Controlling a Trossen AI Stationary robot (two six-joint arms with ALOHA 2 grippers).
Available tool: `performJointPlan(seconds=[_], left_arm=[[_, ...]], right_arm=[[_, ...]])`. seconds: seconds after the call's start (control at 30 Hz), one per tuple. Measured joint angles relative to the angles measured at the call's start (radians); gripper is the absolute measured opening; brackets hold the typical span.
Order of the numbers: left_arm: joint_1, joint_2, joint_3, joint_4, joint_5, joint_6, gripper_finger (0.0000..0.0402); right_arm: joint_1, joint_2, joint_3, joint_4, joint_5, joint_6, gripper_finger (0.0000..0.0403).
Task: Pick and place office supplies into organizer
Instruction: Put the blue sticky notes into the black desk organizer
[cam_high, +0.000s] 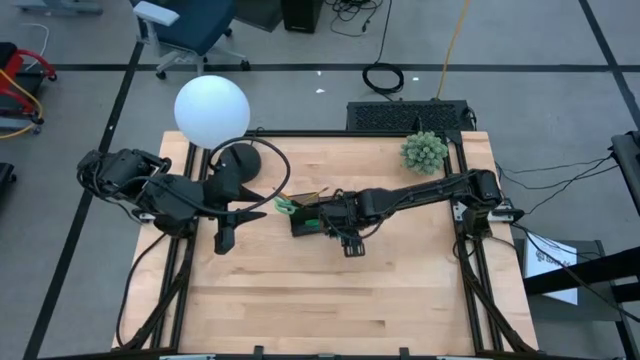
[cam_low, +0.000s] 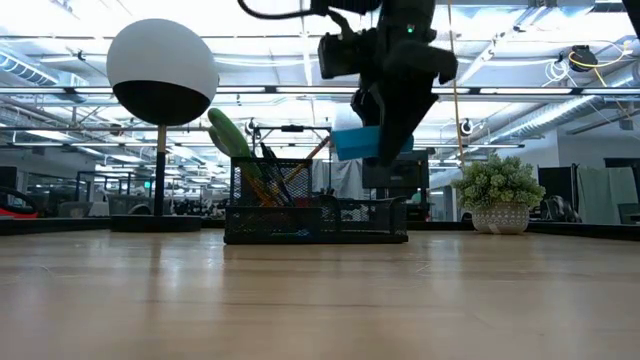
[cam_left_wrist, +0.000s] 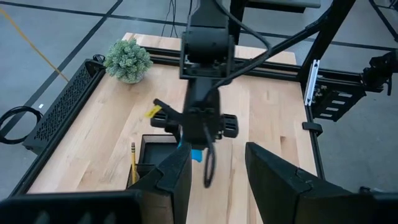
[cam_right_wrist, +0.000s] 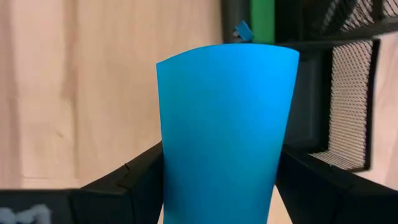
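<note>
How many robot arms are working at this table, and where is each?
2. The right arm reaches to the table's middle, its hand holding a blue note pad above the black organizer. The left arm waits beside the lamp. Nothing suggests a hidden third.

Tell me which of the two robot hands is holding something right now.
The right hand, above the organizer: it grips the blue note pad between its fingers. The left hand waits empty beside the lamp base, fingers apart.

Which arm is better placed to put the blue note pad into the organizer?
Right. The right gripper already holds the blue note pad above the organizer; the left gripper waits empty beside it.
</note>
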Motion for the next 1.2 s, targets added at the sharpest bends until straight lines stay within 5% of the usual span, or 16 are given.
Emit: performJointPlan(seconds=[1.2], left_arm=[[0.0, 0.0, 0.0, 0.0, 0.0, 0.0, 0.0145]], right_arm=[[-0.202, 0.0, -0.002, 0.083, -0.077, -0.201, 0.0254]])
